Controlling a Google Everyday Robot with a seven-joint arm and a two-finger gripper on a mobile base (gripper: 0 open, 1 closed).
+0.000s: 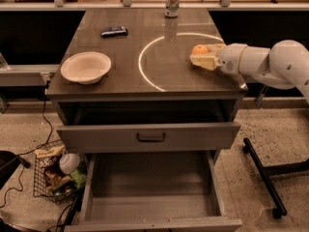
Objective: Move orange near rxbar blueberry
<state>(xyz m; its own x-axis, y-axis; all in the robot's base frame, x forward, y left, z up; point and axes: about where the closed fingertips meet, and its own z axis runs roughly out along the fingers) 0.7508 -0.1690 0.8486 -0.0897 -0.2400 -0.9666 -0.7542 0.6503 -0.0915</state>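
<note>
The orange (198, 49) is a small round fruit on the right side of the table top (130, 71), just inside a pale ring marked on the surface. My gripper (202, 58) comes in from the right on a white arm and sits around the orange, its pale fingers (204, 61) beside and in front of the fruit. The rxbar blueberry (114, 31) is a flat dark bar lying at the far left of the table, well apart from the orange.
A white bowl (86, 67) sits at the near left. A green-and-white can (172, 1) stands at the far edge. Below, one drawer (150, 137) is partly open and the bottom drawer (152, 197) is pulled open. A wire basket (57, 170) stands on the floor at left.
</note>
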